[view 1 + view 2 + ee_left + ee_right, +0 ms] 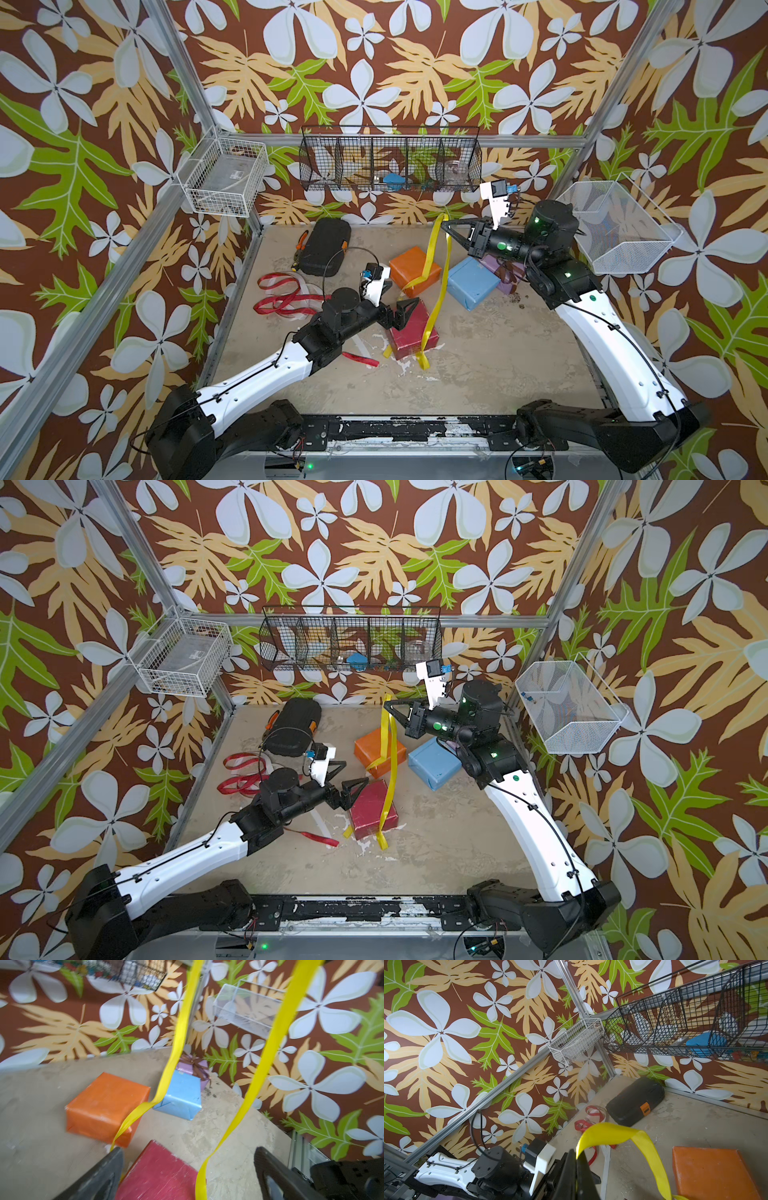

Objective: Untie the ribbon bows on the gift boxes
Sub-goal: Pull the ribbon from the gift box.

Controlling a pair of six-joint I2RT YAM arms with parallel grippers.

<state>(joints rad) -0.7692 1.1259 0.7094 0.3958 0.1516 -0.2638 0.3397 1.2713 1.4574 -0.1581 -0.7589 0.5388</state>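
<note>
In both top views the right gripper (446, 226) is up high at the far side, pinched tight on the yellow ribbon (434, 299), which hangs in two strands over the orange box (414, 266) and the dark red box (411, 330), ends trailing onto the table near the red one. The left gripper (353, 787) is well above that dark red box, jaws spread wide, holding nothing. The red ribbon (282, 297) lies loose at the left beside the black tool case (326, 247). From the left wrist, both yellow strands rise out of frame; the light blue box (179, 1095) is bare, and behind it the lilac box (192, 1067) carries a tied brown bow (196, 1064). From the right wrist, the fingertips clamp the folded ribbon. I'd judge the yellow ribbon is being drawn clear; next comes dropping it aside, then the brown bow's tail.
</note>
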